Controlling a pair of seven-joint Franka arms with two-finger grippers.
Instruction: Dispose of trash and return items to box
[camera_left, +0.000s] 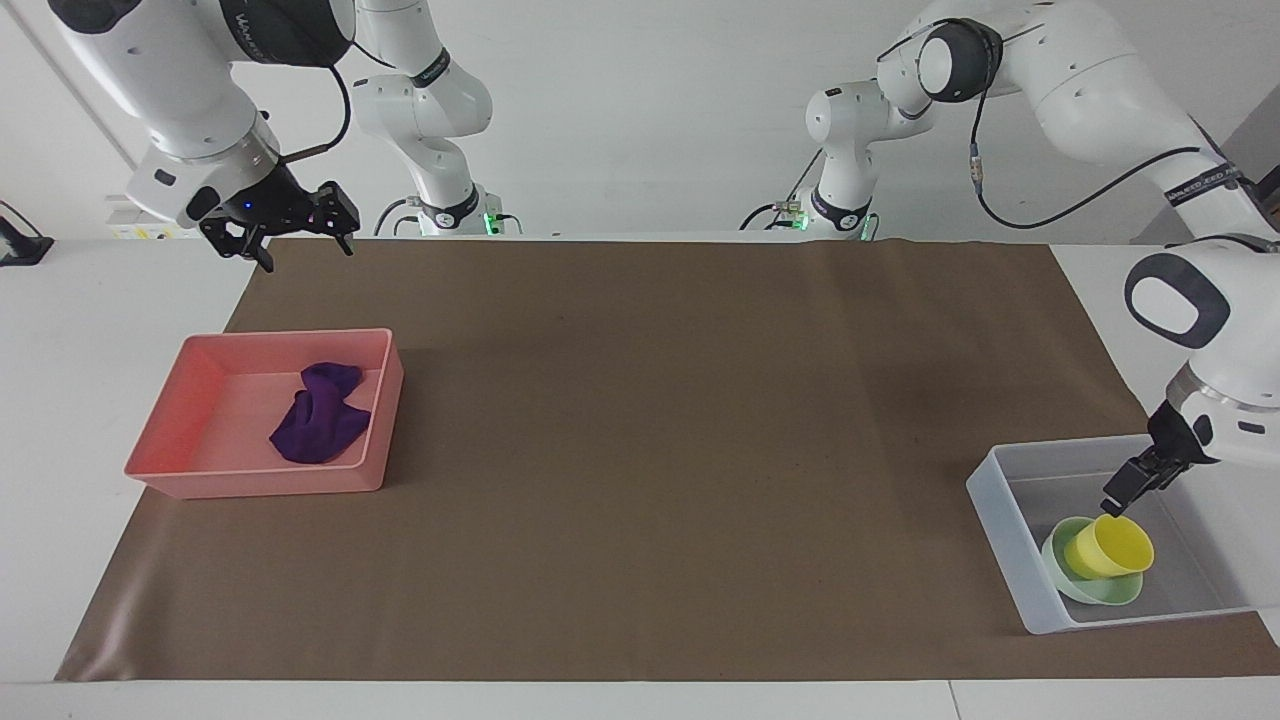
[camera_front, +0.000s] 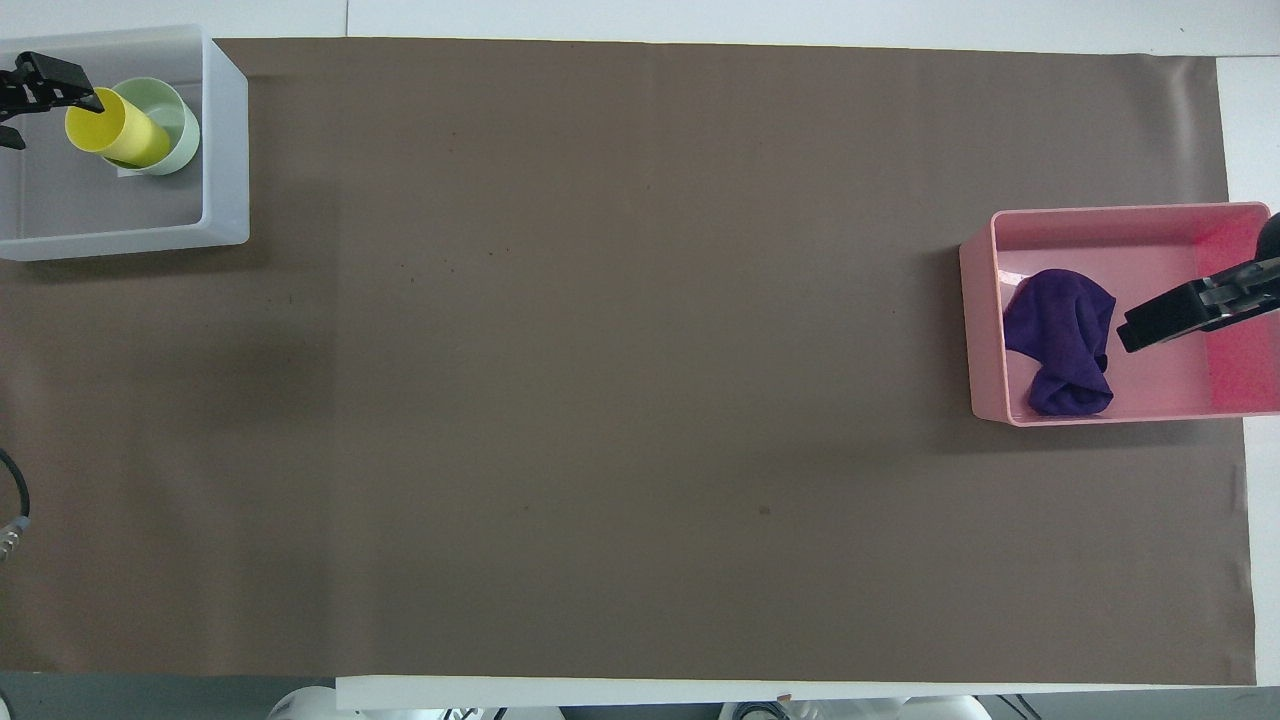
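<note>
high facing and steep overhead views, half-turned apart, one shared table (camera_left: 640, 450)

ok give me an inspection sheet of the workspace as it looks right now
surface: brown mat over a white table.
job's things: purple rag lies in the pink tray toward the right arm's end. Yellow cup sits tilted in the mint bowl, both inside the translucent tub toward the left arm's end.
clutter: nothing seen.
grippers: left gripper hangs over the tub just above the cup, holding nothing. Right gripper waits open, raised over the pink tray, empty.
cables: a black cable loops along the left arm; another along the right arm.
surroundings: plain white wall.
</note>
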